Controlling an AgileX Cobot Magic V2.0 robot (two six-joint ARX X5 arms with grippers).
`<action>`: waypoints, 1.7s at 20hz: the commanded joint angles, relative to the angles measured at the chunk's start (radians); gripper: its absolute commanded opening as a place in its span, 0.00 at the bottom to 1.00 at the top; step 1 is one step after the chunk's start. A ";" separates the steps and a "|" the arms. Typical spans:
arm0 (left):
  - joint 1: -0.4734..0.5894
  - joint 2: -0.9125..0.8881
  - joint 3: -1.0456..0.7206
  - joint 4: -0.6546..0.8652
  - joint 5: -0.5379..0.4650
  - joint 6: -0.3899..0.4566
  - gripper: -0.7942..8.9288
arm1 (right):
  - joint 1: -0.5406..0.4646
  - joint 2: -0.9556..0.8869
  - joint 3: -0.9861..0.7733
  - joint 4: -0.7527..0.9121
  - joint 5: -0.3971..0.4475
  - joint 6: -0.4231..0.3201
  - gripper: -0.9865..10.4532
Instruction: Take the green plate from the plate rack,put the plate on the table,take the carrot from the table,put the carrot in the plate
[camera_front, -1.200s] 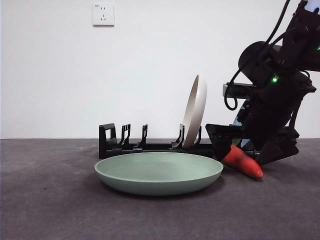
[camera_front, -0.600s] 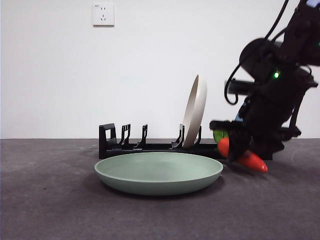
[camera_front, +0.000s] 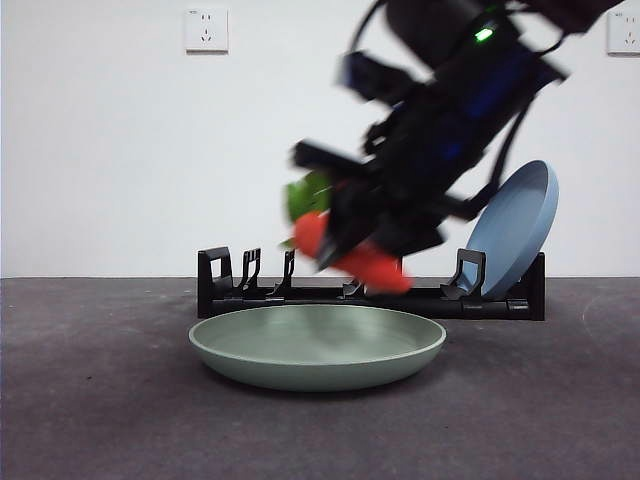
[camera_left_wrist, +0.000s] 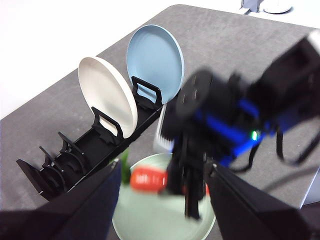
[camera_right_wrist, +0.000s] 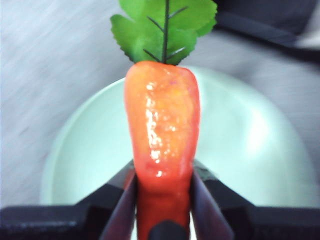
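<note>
carrot (camera_right_wrist: 162, 130) sits clamped between the jaws of the right gripper (camera_front: 350, 250), gripped low on its tapered half with the green leaves at the free end. from the front it hangs tilted above the green plate (camera_front: 317, 345), leaves toward ten o'clock and tip toward four o'clock, clear of the plate and not touching it. the right wrist view looks down past the carrot onto the pale plate, which fills the space under it, so the carry seems lined up. the green plate lies flat on the table (camera_front: 90, 400), just in front of the plate rack (camera_front: 240, 285). a blue plate (camera_front: 515, 225) leans in the rack toward the three o'clock end, and the left wrist view shows a white plate (camera_left_wrist: 107, 95) standing in the slot beside it.

left gripper (camera_left_wrist: 160, 210) waits high and back from the work, its jaws partly open with nothing between them.

to finish this step well, i would bring the carrot down over the middle of the plate, not the rim, and lower it until it is close to the plate floor before letting go, since a rounded toy like this would likely roll or bounce out if dropped from height. levelling it first should help it settle flat
</note>
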 joint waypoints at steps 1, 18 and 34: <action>-0.001 0.000 -0.006 0.003 -0.002 -0.011 0.37 | 0.026 0.068 -0.005 0.053 0.006 0.027 0.07; -0.001 0.000 -0.006 -0.021 -0.002 -0.011 0.37 | 0.034 0.112 -0.004 0.092 0.051 0.035 0.50; -0.001 0.000 -0.006 -0.192 0.075 -0.068 0.37 | 0.034 -0.768 -0.002 -0.917 -0.093 0.026 0.50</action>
